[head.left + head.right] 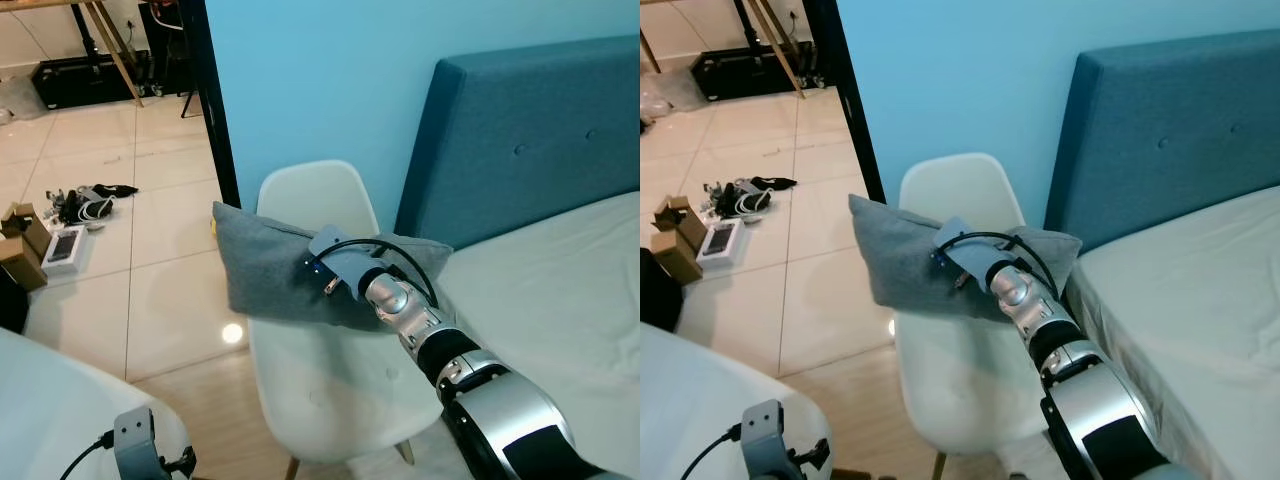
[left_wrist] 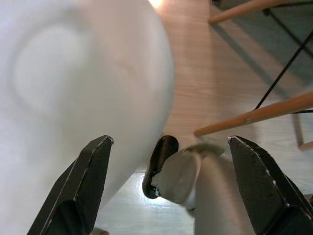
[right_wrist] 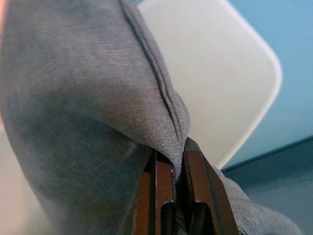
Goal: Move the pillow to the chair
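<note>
A grey pillow (image 1: 262, 268) hangs across the white chair (image 1: 318, 195), above its seat and against the backrest. My right gripper (image 3: 177, 165) is shut on the pillow's seam (image 3: 164, 93), holding it up from the bed side. The right arm (image 1: 470, 375) reaches in from the lower right. My left gripper (image 2: 168, 171) hangs low at the bottom left, fingers (image 2: 83, 181) spread open with nothing between them, pointing at the wooden floor.
A blue headboard (image 1: 520, 130) and white mattress (image 1: 560, 290) stand right of the chair. A blue wall (image 1: 320, 70) is behind it. Boxes and cables (image 1: 60, 220) lie on the tiled floor at left. A white rounded surface (image 1: 60, 410) sits at bottom left.
</note>
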{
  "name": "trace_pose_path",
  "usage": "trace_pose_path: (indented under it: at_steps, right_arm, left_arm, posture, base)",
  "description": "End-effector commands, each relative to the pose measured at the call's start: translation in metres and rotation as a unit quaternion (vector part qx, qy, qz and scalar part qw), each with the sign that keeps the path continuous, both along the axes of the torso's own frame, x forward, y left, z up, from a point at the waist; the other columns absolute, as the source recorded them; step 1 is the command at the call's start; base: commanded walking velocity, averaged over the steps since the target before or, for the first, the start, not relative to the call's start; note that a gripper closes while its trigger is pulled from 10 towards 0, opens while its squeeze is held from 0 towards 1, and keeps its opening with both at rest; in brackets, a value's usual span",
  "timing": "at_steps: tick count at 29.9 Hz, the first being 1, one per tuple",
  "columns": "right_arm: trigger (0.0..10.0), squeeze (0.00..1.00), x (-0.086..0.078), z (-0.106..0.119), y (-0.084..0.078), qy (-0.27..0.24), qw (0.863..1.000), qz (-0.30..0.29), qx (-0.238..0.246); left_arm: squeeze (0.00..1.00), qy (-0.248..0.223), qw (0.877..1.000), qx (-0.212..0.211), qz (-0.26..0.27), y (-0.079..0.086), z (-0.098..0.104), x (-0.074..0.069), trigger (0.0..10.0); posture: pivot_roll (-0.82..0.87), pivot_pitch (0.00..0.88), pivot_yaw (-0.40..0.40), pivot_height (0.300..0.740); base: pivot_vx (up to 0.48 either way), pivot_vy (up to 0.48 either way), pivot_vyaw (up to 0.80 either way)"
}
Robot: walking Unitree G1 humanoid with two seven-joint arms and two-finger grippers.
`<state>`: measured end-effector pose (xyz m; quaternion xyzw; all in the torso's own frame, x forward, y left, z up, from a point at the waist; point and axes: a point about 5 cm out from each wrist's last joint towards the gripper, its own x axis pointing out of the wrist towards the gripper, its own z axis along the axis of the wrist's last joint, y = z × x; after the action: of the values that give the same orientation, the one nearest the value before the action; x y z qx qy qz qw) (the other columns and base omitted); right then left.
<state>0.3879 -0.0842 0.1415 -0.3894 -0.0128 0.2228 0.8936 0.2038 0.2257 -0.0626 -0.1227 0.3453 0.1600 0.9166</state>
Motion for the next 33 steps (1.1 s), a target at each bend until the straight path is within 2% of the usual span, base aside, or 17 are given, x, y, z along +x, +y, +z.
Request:
trace_pose_path:
  at_steps: [1,2,3,6,9,12,17,18,22,23,24,26,28,29,30,31,33]
  right_arm:
    - [10.0,0.00,-0.012,-0.016,0.014,-0.014,0.998,0.048,-0.037]
    - [10.0,0.00,-0.012,-0.016,0.014,-0.014,0.998,0.048,-0.037]
    - [10.0,0.00,-0.020,-0.030,0.017,-0.004,0.996,0.066,-0.063]
    - [10.0,0.00,-0.028,-0.044,0.018,0.010,0.994,0.078,-0.081]
    - [10.0,0.00,-0.049,-0.082,0.014,0.084,0.990,0.076,-0.085]
    - [10.0,0.00,-0.054,-0.090,0.012,0.097,0.989,0.072,-0.088]
    - [10.0,0.00,-0.063,-0.104,0.008,0.148,0.982,0.073,-0.091]
    - [10.0,0.00,-0.063,-0.110,0.001,0.177,0.979,0.039,-0.092]
    - [10.0,0.00,-0.063,-0.112,-0.003,0.189,0.978,0.021,-0.092]
    - [10.0,0.00,-0.062,-0.113,-0.006,0.202,0.976,-0.001,-0.078]
    - [10.0,0.00,-0.062,-0.114,-0.010,0.225,0.973,-0.032,-0.043]
    - [10.0,0.00,-0.062,-0.114,-0.010,0.225,0.973,-0.032,-0.043]
    - [10.0,0.00,-0.060,-0.115,-0.016,0.269,0.960,-0.077,0.014]
    - [10.0,0.00,-0.060,-0.115,-0.016,0.269,0.960,-0.077,0.014]
    - [10.0,0.00,-0.053,-0.109,-0.030,0.254,0.959,-0.124,0.008]
    - [10.0,0.00,-0.053,-0.109,-0.030,0.254,0.959,-0.124,0.008]
    - [10.0,0.00,-0.046,-0.102,-0.041,0.232,0.959,-0.160,0.013]
  left_arm:
    - [0.00,0.009,1.000,-0.004,0.007,0.001,-0.006,-0.011,10.0]
    - [0.00,0.009,1.000,-0.004,0.007,0.001,-0.006,-0.011,10.0]
    - [0.00,0.009,1.000,-0.005,0.007,0.000,-0.007,-0.013,10.0]
    - [0.00,0.009,1.000,-0.006,0.008,0.001,-0.008,-0.016,10.0]
    - [0.00,0.019,1.000,-0.001,0.008,0.005,-0.011,-0.025,10.0]
    - [0.00,0.023,1.000,0.000,0.006,0.006,-0.012,-0.028,10.0]
    - [0.00,0.027,1.000,0.003,0.002,0.007,-0.012,-0.028,10.0]
    - [0.00,0.026,1.000,0.003,0.000,0.006,-0.012,-0.026,10.0]
    - [0.00,0.026,1.000,0.003,-0.001,0.006,-0.011,-0.025,10.0]
    - [0.00,0.025,1.000,0.002,-0.002,0.005,-0.011,-0.024,10.0]
    - [0.00,0.024,1.000,0.002,-0.003,0.004,-0.011,-0.024,10.0]
    - [0.00,0.024,1.000,0.002,-0.003,0.004,-0.011,-0.024,10.0]
    - [0.00,0.025,1.000,0.002,-0.004,0.003,-0.012,-0.025,10.0]
    - [0.00,0.025,1.000,0.002,-0.004,0.003,-0.012,-0.025,10.0]
    - [0.00,0.026,1.000,0.001,-0.004,0.002,-0.012,-0.025,10.0]
    - [0.00,0.026,1.000,0.001,-0.004,0.002,-0.012,-0.025,10.0]
    - [0.00,0.024,1.000,-0.001,-0.002,0.001,-0.012,-0.024,10.0]
  posture:
    - [0.00,0.170,-0.016,0.601]
    - [0.00,0.170,-0.016,0.601]
    - [0.00,0.174,-0.016,0.596]
    - [0.00,0.176,-0.016,0.591]
    - [0.00,0.181,-0.008,0.576]
    - [0.00,0.182,-0.003,0.566]
    - [0.00,0.181,0.001,0.566]
    - [0.00,0.182,0.002,0.566]
    - [0.00,0.182,0.002,0.566]
    - [0.00,0.182,0.002,0.566]
    - [0.00,0.181,0.003,0.566]
    - [0.00,0.181,0.003,0.566]
    - [0.00,0.181,0.005,0.566]
    - [0.00,0.181,0.005,0.566]
    - [0.00,0.178,0.000,0.566]
    - [0.00,0.178,0.000,0.566]
    - [0.00,0.176,-0.001,0.566]
  base:
    - [0.000,0.000,0.00]
    - [0.000,0.000,0.00]
    - [0.000,0.000,0.00]
    - [0.000,0.000,0.00]
    - [0.000,0.000,0.00]
    - [0.000,0.000,0.00]
    - [0.000,0.000,0.00]
    - [0.000,0.000,0.00]
    - [0.000,0.000,0.00]
    - [0.000,0.000,0.00]
    - [0.000,0.000,0.00]
    - [0.000,0.000,0.00]
    - [0.000,0.000,0.00]
    - [0.000,0.000,0.00]
    - [0.000,0.000,0.00]
    - [0.000,0.000,0.00]
    - [0.000,0.000,0.00]
